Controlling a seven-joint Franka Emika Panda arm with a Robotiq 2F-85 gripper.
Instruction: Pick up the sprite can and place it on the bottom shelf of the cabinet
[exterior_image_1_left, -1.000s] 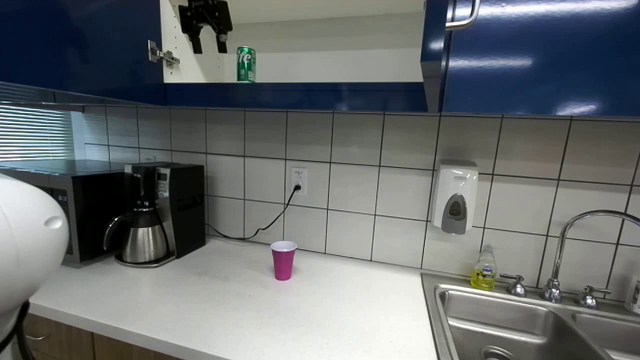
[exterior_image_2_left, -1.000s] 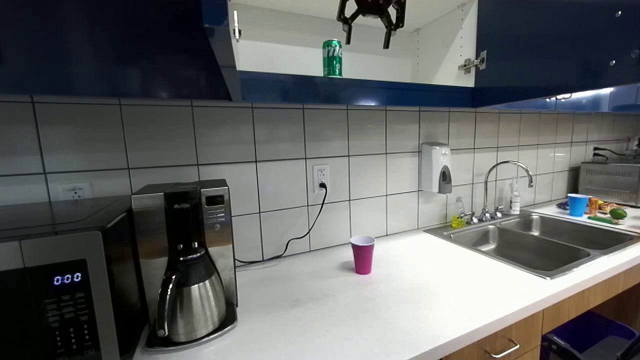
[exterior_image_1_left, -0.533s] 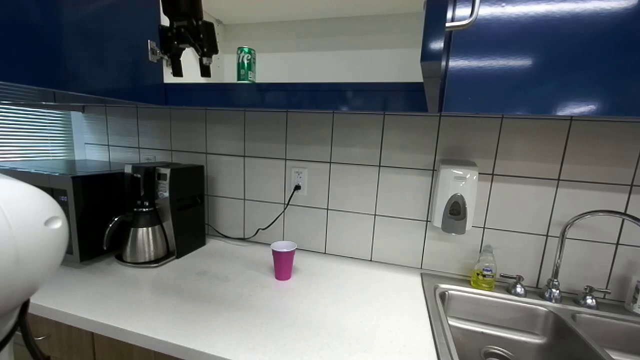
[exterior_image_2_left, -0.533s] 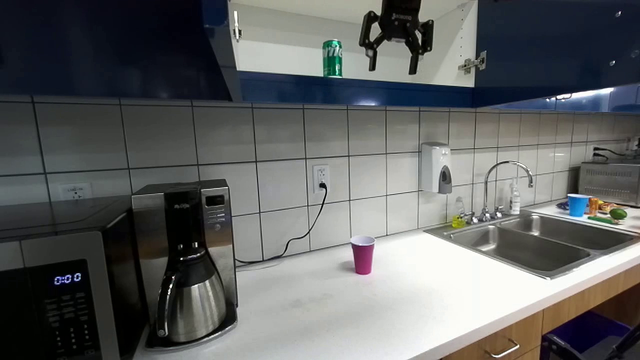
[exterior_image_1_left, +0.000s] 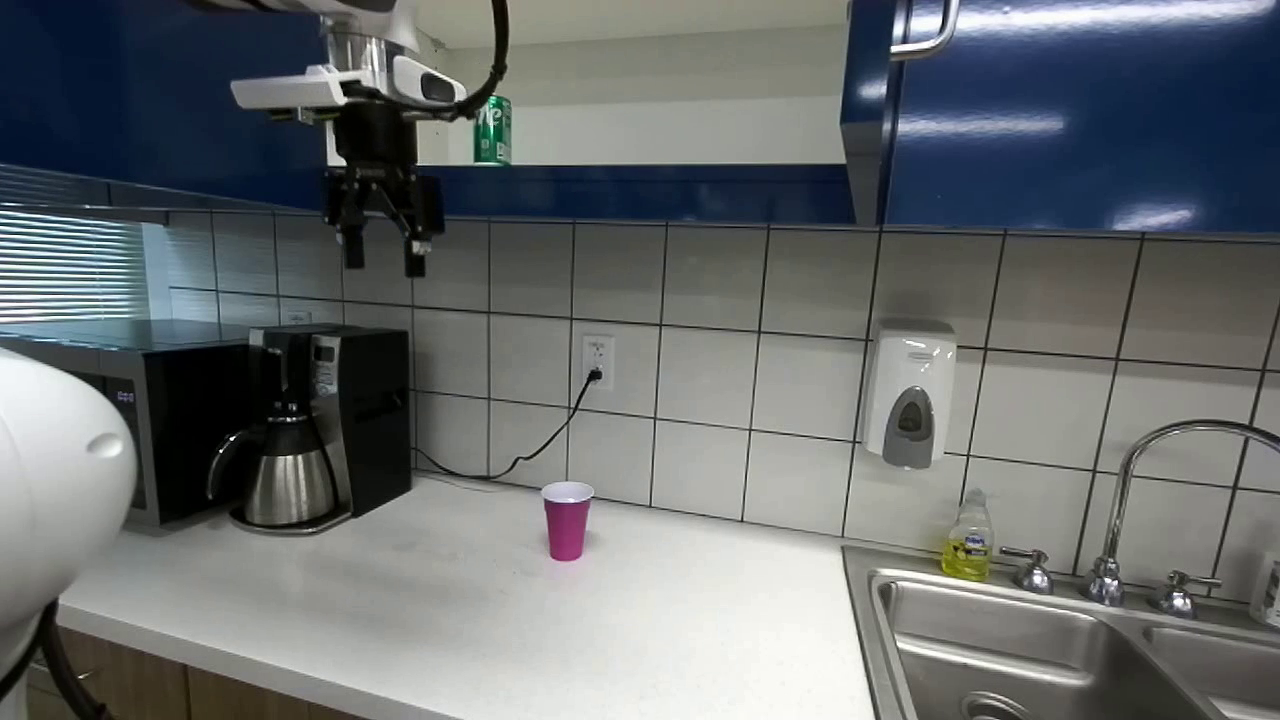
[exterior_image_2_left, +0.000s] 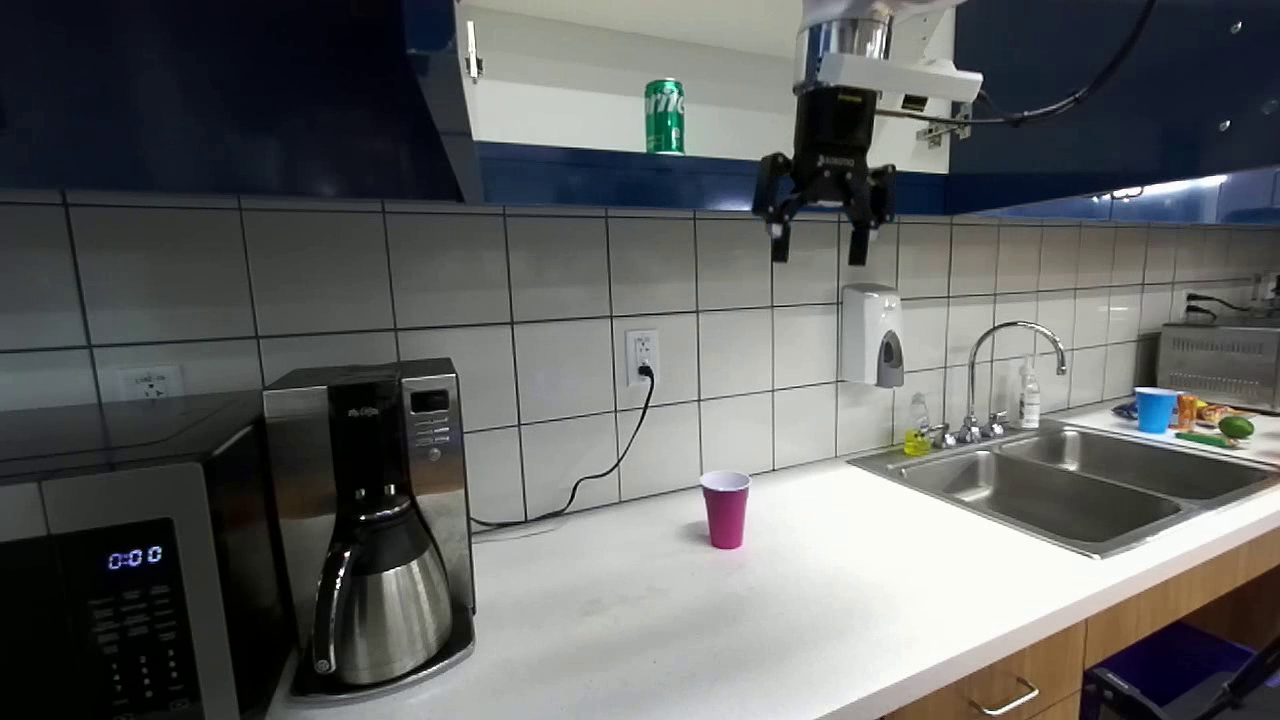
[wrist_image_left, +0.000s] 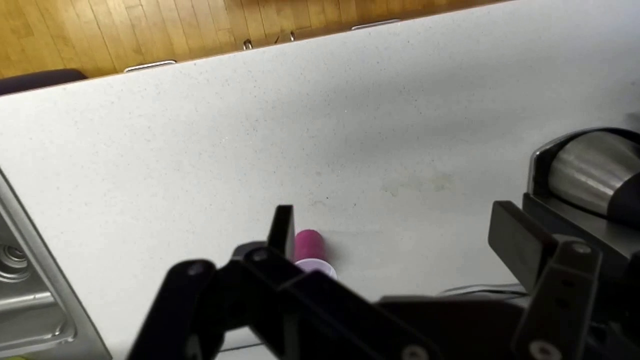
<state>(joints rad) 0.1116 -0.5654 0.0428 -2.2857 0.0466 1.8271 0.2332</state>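
The green sprite can stands upright inside the open dark-blue cabinet, just above its front rail. It also shows in an exterior view. The bottom shelf's top surface is hidden behind that rail; the can appears to rest on it. My gripper is open and empty, pointing down in front of the cabinet, with its fingertips below the rail. It also shows in an exterior view, apart from the can. In the wrist view the open fingers have nothing between them, and the can is out of view.
A pink cup stands on the white counter below. A coffee maker and microwave stand at one end, a sink at the other. A soap dispenser hangs on the tiles. The cabinet doors stand open.
My open gripper has moved down and away from the can, from inside the cabinet's opening to below its front rail. The can has stayed in place.
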